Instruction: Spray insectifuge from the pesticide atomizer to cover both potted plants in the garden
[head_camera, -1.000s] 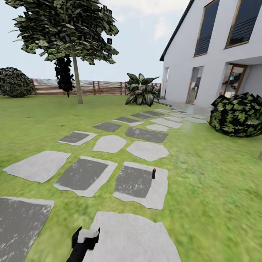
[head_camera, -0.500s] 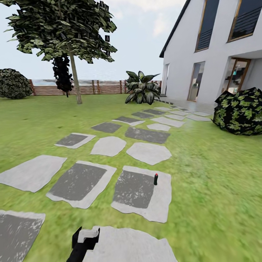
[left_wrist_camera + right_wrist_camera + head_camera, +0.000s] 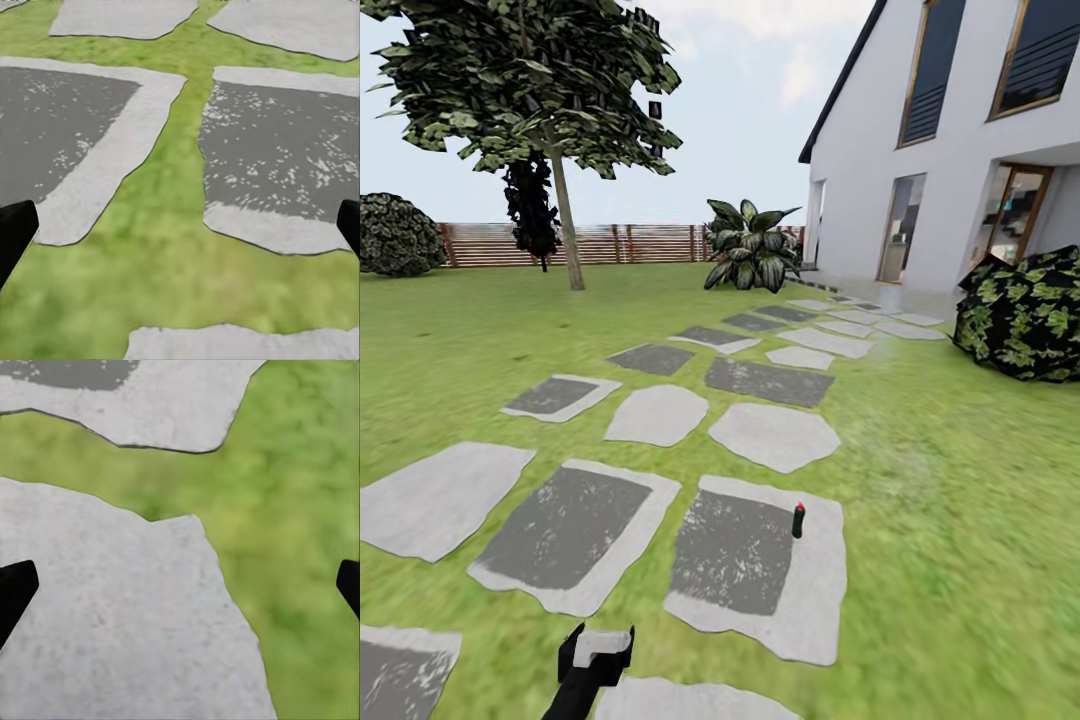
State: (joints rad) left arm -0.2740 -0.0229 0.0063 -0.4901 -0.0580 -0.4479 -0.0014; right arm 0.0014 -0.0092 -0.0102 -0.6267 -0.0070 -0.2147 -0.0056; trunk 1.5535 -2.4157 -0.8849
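Atomizer (image 3: pixel 798 521): one, upright on stepping stone (image 3: pixel 760 565).

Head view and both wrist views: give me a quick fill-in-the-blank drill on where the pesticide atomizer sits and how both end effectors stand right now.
1. The pesticide atomizer stands upright on a stepping ____.
2. The tip of the atomizer is coloured ____.
3. The left end effector has its fingers spread wide, so it is ____.
4. Between the fingers of the right end effector lie pale stone and green ____.

Missing words: stone; red; open; grass
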